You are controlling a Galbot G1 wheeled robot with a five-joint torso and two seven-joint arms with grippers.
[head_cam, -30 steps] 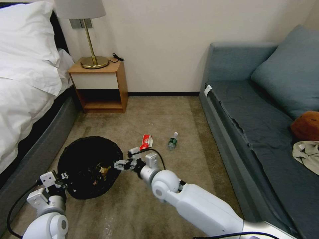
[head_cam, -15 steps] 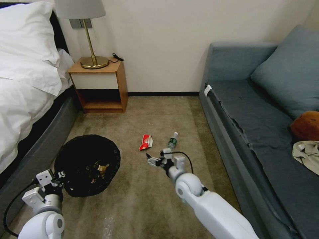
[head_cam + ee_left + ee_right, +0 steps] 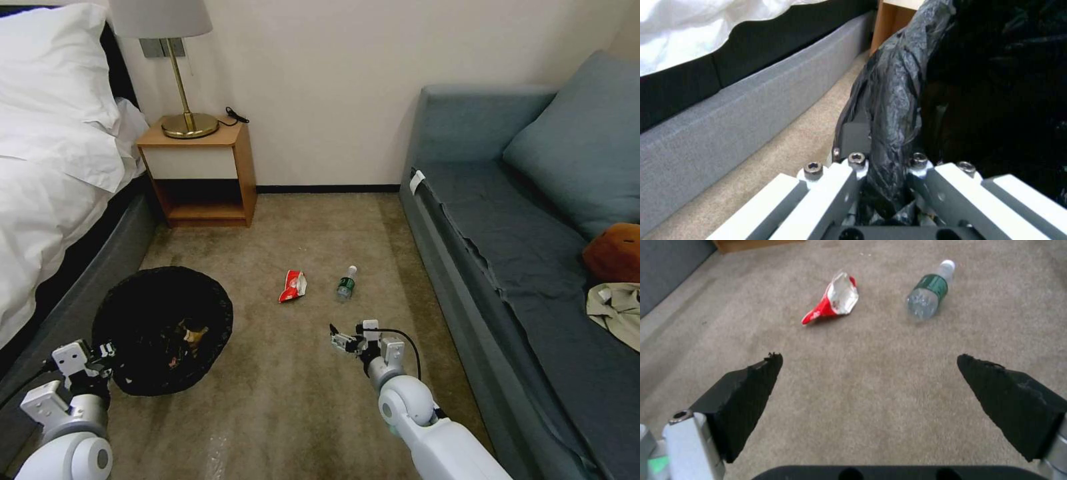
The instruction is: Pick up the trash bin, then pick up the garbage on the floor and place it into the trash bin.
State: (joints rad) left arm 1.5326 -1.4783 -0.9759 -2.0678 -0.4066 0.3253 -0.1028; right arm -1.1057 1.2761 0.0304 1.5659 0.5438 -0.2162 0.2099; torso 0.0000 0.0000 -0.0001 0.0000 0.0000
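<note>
Crinkly black-lined trash bin (image 3: 162, 330), gripped.

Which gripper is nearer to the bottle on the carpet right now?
Right. The right gripper, open, hovers over the carpet just short of the bottle. The left gripper is far off on the robot's left, shut on the trash bin rim.

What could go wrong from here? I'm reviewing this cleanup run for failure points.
The left gripper grips the trash bin only by the bag-covered rim; the liner could slip or tear. The bottle lies on its side on the floor and may roll when the open right gripper closes. The red-white wrapper lies flat, so the fingers might scrape carpet.
</note>
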